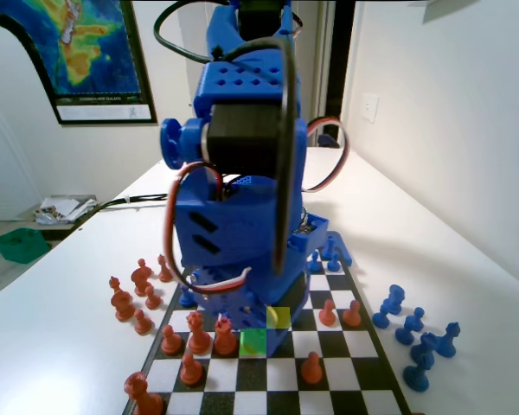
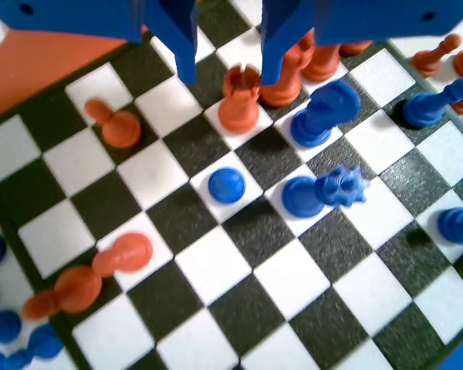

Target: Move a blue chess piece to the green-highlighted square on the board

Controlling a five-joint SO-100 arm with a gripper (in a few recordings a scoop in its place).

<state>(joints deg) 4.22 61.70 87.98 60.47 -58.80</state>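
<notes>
blue chess piece (image 2: 227, 186) on white square, jaws apart above

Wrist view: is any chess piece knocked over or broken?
Nothing clearly is. The orange pawns at lower left look tipped, but that may be the camera's slant. The open gripper hangs above an upright blue pawn.

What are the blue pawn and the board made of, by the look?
Blue pawn: likely moulded plastic, uniform blue, soft sheen on its round head. Board: flat black-and-white squares; the black ones look finely grained, perhaps printed sheet or vinyl; can't tell for sure.
</notes>
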